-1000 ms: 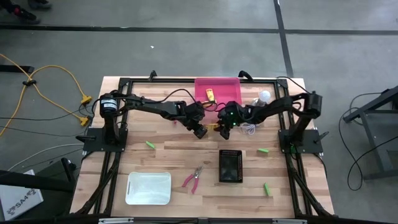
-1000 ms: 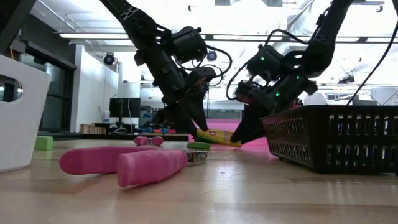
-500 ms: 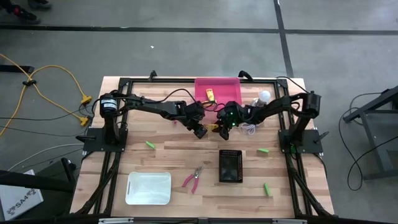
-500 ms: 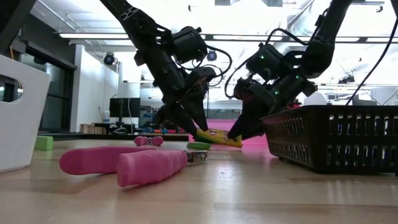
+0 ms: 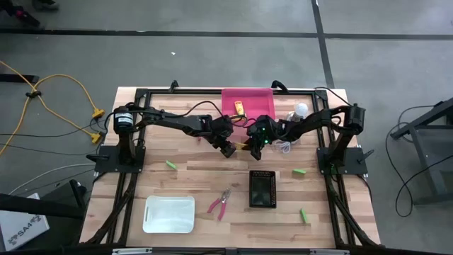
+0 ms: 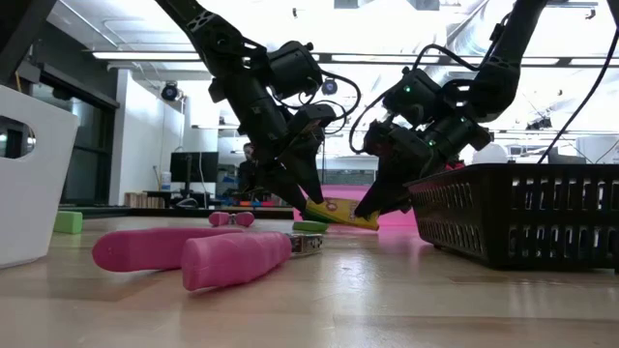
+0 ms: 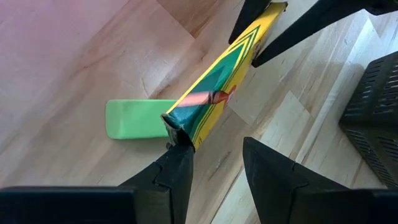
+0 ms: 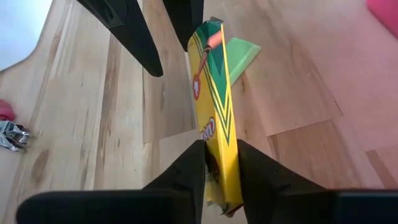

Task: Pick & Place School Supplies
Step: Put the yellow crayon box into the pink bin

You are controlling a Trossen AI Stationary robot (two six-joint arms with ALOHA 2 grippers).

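A yellow-and-green crayon box (image 5: 242,146) lies tilted between my two grippers at the table's middle, above a green block (image 7: 134,119). My right gripper (image 8: 219,146) is shut on the box's end nearest it. My left gripper (image 7: 214,146) stands open at the box's other, torn end (image 7: 179,127), fingers pointing down. In the low view the box (image 6: 340,213) slopes down from the left gripper's side toward the right gripper's side. My left gripper has one fingertip (image 7: 178,155) against the box's torn end; the other finger stands clear, with bare wood between them. My right gripper pinches the two broad faces at the box's end (image 8: 217,132) between its fingers. The fingers slant down from the table's right, along the box, which stays tilted.
A pink bin (image 5: 248,93) at the far edge holds a yellow piece (image 5: 240,108). A black basket (image 5: 262,189), pink pliers (image 5: 219,204) and a white tray (image 5: 169,214) lie nearer. Green blocks (image 5: 170,164) (image 5: 300,171) (image 5: 304,214) are scattered. A white bulb (image 5: 301,108) sits far right.
My right gripper has moved a little toward the table's left, in on the box's end. The box and my left gripper have stayed where they were.
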